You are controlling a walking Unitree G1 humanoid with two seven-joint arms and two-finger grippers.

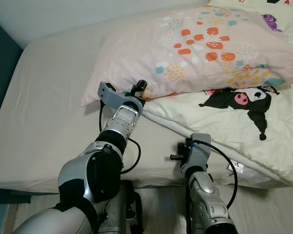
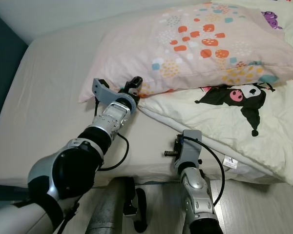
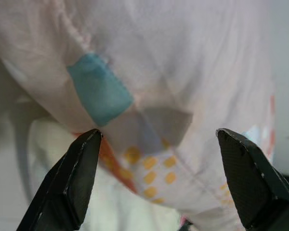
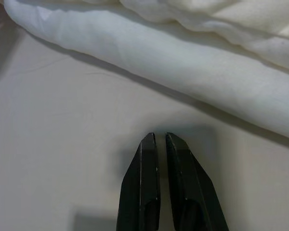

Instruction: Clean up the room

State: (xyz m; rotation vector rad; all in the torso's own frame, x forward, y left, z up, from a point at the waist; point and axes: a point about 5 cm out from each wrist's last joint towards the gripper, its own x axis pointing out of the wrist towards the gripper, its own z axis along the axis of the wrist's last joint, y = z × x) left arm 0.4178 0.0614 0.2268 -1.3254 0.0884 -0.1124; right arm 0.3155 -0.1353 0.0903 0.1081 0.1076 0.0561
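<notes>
A pink pillow with orange, teal and yellow patches lies across the bed, its lower edge resting on a cream blanket printed with a black cartoon figure. My left gripper is open right at the pillow's near lower edge, its two fingertips spread on either side of the fabric without closing on it. My right gripper is shut and empty, resting low on the sheet near the bed's front edge, just short of the blanket's folded hem.
The beige sheet spreads open to the left of the pillow. A dark teal wall bounds the bed's left side. Pale floor shows beyond the front edge. A small white tag hangs from the blanket.
</notes>
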